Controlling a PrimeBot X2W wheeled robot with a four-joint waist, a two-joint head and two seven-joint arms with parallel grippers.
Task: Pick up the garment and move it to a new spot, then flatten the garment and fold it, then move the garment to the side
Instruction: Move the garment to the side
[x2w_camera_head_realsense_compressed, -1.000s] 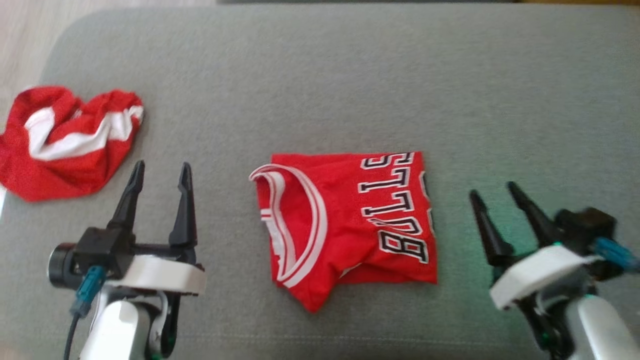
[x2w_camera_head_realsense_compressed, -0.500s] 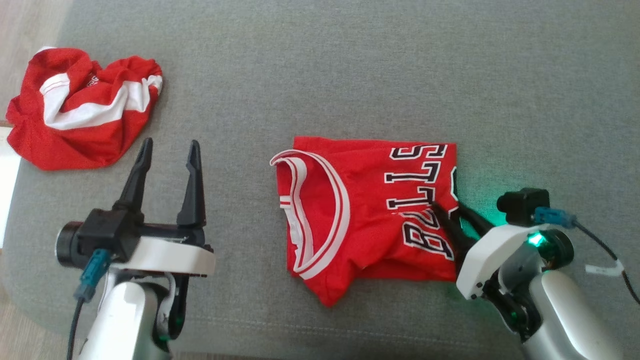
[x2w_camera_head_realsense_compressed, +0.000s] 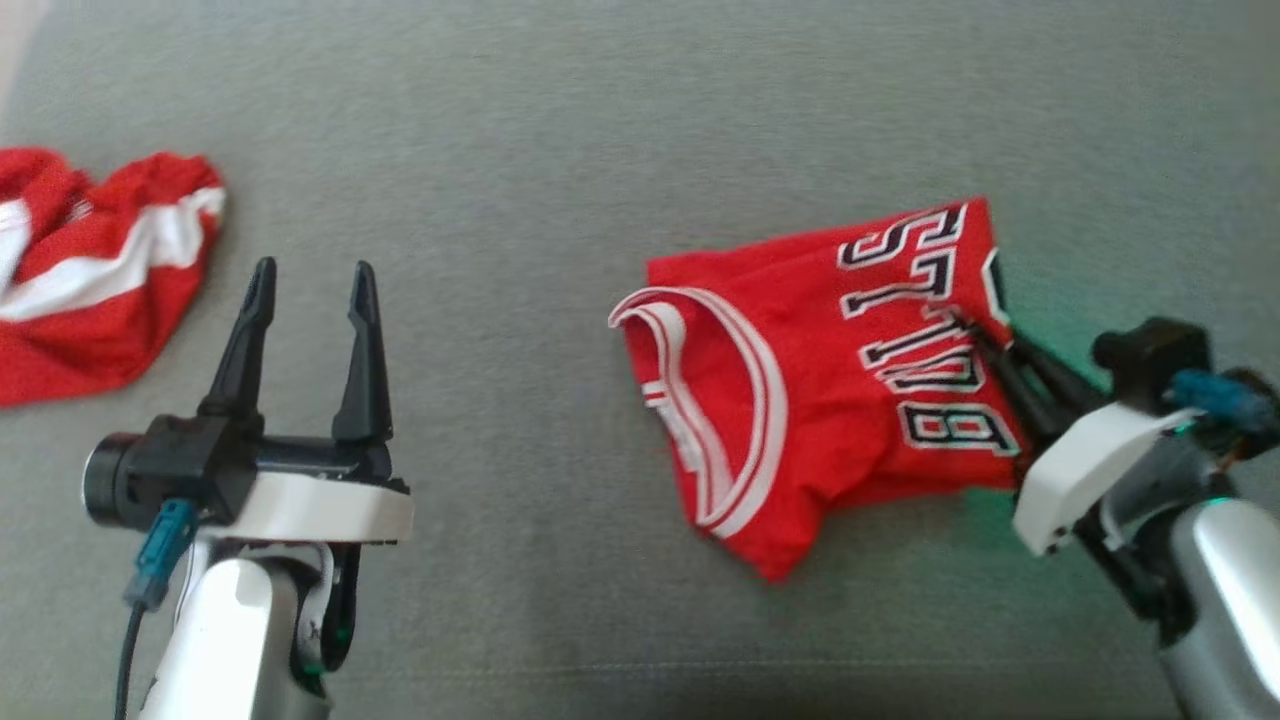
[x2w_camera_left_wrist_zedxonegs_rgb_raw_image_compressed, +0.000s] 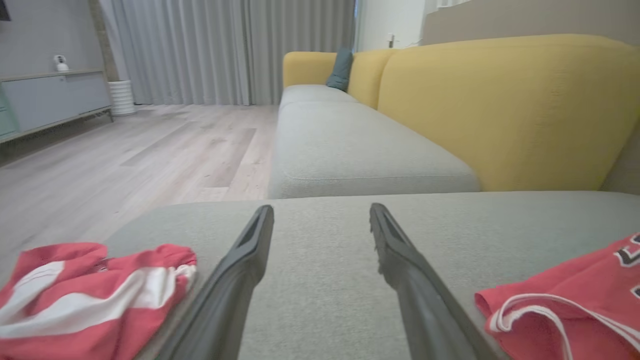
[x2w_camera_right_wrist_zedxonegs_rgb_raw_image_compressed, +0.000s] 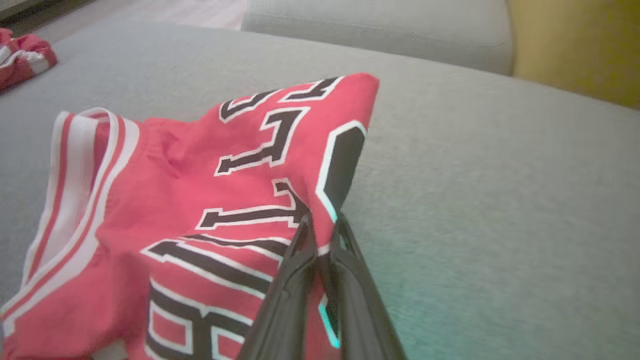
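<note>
The garment (x2w_camera_head_realsense_compressed: 800, 400) is a folded red jersey with black-and-white lettering, lying on the grey cushion (x2w_camera_head_realsense_compressed: 600, 150) right of centre. My right gripper (x2w_camera_head_realsense_compressed: 975, 325) is shut on its right edge, among the letters. In the right wrist view the two fingers (x2w_camera_right_wrist_zedxonegs_rgb_raw_image_compressed: 295, 280) pinch the red cloth (x2w_camera_right_wrist_zedxonegs_rgb_raw_image_compressed: 175, 200), and that edge is pulled up and tilted. My left gripper (x2w_camera_head_realsense_compressed: 308, 275) stands open over bare cushion at the lower left, well clear of the jersey. The left wrist view has its fingers (x2w_camera_left_wrist_zedxonegs_rgb_raw_image_compressed: 240, 270) spread apart, with the jersey's collar (x2w_camera_left_wrist_zedxonegs_rgb_raw_image_compressed: 575, 300) at the lower right.
A second crumpled red-and-white cloth (x2w_camera_head_realsense_compressed: 90, 270) lies at the cushion's far left edge, also seen as a red heap (x2w_camera_left_wrist_zedxonegs_rgb_raw_image_compressed: 75, 295) in the left wrist view. A yellow backrest (x2w_camera_left_wrist_zedxonegs_rgb_raw_image_compressed: 500, 100) rises behind the cushion. Wooden floor (x2w_camera_left_wrist_zedxonegs_rgb_raw_image_compressed: 125, 160) lies beyond the left edge.
My right gripper reached the jersey's right edge and shut on it. That edge has lifted and the jersey has swung and slid to the right. The head camera has also shifted.
</note>
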